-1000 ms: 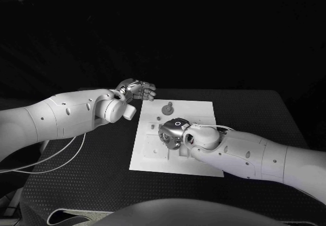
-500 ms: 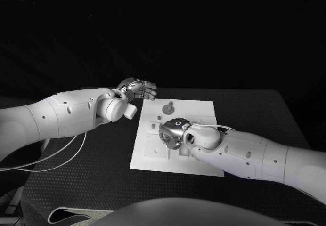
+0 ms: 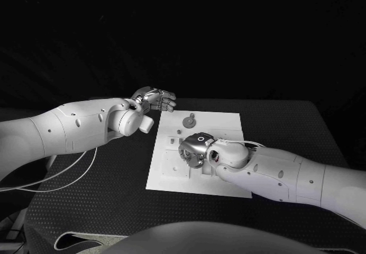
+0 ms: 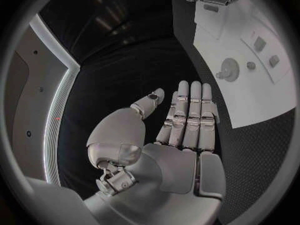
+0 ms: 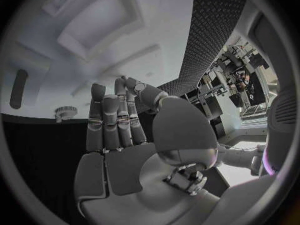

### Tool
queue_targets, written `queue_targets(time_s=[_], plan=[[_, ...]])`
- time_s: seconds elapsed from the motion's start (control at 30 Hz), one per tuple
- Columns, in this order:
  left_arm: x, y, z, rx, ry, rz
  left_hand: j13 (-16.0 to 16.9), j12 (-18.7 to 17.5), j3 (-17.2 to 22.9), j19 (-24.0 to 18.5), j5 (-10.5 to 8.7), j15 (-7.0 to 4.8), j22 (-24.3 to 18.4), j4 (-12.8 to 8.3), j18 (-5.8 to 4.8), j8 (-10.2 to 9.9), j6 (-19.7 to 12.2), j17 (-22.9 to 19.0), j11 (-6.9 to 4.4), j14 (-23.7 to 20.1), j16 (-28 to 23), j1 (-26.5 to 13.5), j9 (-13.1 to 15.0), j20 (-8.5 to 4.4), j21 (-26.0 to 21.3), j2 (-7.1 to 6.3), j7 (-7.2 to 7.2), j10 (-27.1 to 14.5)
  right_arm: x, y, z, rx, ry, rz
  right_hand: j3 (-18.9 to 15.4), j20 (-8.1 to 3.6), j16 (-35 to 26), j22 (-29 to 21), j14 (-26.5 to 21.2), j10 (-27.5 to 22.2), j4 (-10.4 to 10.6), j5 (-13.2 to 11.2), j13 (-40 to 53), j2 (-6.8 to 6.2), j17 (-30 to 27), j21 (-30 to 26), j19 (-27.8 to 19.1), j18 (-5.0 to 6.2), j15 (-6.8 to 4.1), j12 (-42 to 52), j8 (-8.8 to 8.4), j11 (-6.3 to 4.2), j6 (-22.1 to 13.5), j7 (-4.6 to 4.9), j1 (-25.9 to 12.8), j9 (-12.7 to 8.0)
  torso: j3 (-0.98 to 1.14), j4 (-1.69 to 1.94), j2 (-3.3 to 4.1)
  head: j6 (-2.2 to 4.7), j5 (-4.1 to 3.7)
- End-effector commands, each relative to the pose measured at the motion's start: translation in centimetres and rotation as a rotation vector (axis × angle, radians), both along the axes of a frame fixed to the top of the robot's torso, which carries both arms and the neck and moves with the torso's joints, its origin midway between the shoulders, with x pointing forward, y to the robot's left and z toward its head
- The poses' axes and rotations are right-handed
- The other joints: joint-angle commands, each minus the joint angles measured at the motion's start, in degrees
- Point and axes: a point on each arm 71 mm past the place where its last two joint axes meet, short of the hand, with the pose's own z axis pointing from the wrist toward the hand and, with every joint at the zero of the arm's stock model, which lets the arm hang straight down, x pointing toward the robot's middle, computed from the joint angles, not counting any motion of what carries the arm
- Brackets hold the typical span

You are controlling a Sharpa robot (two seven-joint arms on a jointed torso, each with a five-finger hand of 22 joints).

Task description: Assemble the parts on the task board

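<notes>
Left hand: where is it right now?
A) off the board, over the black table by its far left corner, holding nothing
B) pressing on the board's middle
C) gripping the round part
A: the left hand hangs off the board, and the left wrist view shows it flat with nothing in it.

Robotics lab or test cell, dark. Black textured desk [image 3: 99,174] with a white task board [image 3: 221,127] set mid-desk, black surroundings behind it. Right wrist view shows cluttered equipment racks [image 5: 234,80] and gear beyond the desk edge; left wrist view shows a pale lit panel strip [image 4: 53,120].
</notes>
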Motion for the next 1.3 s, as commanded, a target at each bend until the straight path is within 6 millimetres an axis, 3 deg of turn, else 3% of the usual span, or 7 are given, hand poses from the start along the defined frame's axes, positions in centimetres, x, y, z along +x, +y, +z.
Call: queue_targets(time_s=[0.03,1.3], plan=[[0.01,-0.22,0.16,-0.007,-0.01,-0.018,0.09,0.0,0.04,0.19,0.22,-0.08,0.07,0.05,-0.36,0.29,0.41,0.09,-0.07,0.41,-0.31,0.28,-0.09,-0.16,0.11,-0.39,-0.16,-0.08,-0.11,0.04,0.0,0.003,-0.001,0.006,0.33,-0.08,-0.34,1.07,-0.06,0.38,0.11,0.07,-0.03,0.15,0.09,0.23,0.26,0.79,-0.34,0.25,0.4,0.07,0.42,0.12,0.26,0.06,0.01,0.02,0.02,-0.04,0.05],[0.0,-0.28,0.14,-0.008,-0.007,-0.02,0.18,-0.07,0.01,0.16,0.21,-0.07,0.14,0.12,-0.38,0.26,0.4,0.17,-0.05,0.43,-0.46,0.33,-0.15,-0.15,0.06,-0.46,-0.15,-0.12,-0.14,0.18,-0.44,-0.032,0.051,0.021,0.4,-0.11,-0.54,1.02,0.0,0.34,0.07,0.07,0.12,0.27,0.12,0.15,0.23,0.79,-0.35,0.12,0.2,0.07,0.4,0.14,0.09,0.17,0.03,0.01,0.0,-0.51,0.04]])
